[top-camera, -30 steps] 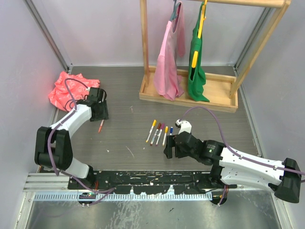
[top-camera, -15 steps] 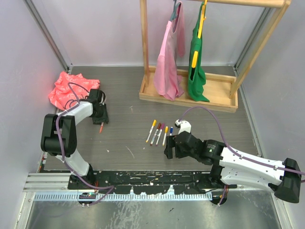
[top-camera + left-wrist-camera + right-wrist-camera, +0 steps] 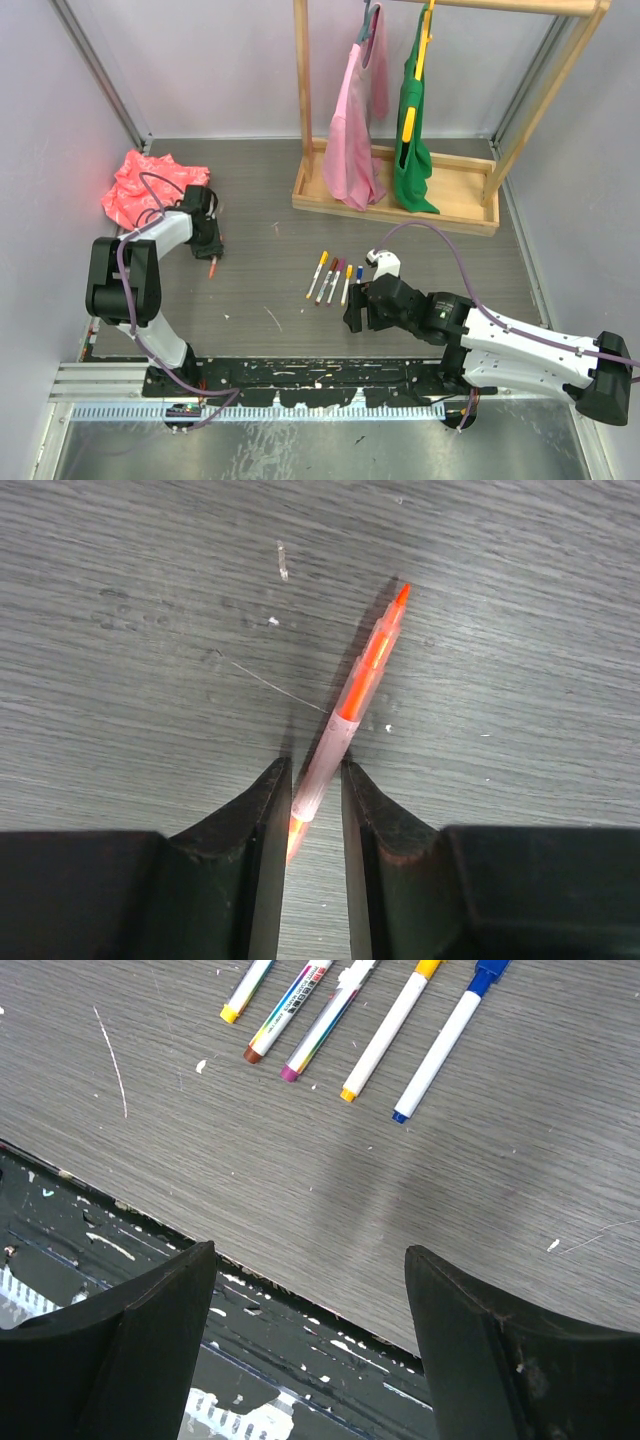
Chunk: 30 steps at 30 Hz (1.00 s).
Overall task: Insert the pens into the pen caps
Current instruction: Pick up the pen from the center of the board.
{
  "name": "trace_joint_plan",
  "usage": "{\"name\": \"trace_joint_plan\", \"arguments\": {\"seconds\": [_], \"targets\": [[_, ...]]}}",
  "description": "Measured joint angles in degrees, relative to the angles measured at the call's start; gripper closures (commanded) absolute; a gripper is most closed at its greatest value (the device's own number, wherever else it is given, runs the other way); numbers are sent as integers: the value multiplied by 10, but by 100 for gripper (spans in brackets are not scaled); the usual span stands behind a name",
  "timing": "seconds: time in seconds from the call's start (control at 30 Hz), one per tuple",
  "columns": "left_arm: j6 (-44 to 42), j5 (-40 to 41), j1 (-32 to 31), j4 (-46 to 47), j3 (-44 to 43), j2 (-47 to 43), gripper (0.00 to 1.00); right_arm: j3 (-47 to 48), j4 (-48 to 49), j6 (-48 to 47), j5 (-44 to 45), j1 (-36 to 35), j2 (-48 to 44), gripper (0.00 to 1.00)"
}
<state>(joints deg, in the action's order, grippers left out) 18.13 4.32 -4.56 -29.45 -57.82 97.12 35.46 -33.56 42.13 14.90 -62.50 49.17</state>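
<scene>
The left gripper (image 3: 315, 780) is still closing around the tail end of the orange pen (image 3: 365, 675) on the bench (image 3: 270, 200), at about 9 o'clock in the overhead view; the jaws stand on either side of the pale barrel, with a gap still left, and the pen slants away from them toward 1 o'clock in the wrist view. The step appears to be lifting this pen for capping. To do it well, the lift likely wants to be slow and straight up, since a grip this far back may let the long free end swing or droop; keeping the nib pointed clear of the fingers should leave room for a cap to slide on. The pen looks thin and light, with a translucent white barrel, an orange band toward the front and a bare pointed orange nib, so it seems uncapped; no loose cap can be made out in any view. The right gripper (image 3: 308, 1255) hangs spread wide and holding nothing above the near edge of the bench, at about 5 o'clock from the row of five pens (image 3: 385, 1035) that lie side by side near the centre.
</scene>
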Motion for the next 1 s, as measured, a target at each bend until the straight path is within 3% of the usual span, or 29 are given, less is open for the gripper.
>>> {"name": "trace_joint_plan", "arguments": {"seconds": [0.23,0.4,0.57,0.8,1.0], "targets": [[0,0,1,5,10,-9,89,0,0,0,0,0,0,19],[3,-17,-2,11,32,-35,92,1,-1,0,6,0,-2,19],[23,-36,-26,27,76,-127,93,20,-2,-5,27,0,-10,19],[76,-82,-223,113,109,-292,94,30,69,-34,30,0,-30,21],[142,-107,-339,217,144,-369,96,-17,205,-41,19,0,-82,23]]}}
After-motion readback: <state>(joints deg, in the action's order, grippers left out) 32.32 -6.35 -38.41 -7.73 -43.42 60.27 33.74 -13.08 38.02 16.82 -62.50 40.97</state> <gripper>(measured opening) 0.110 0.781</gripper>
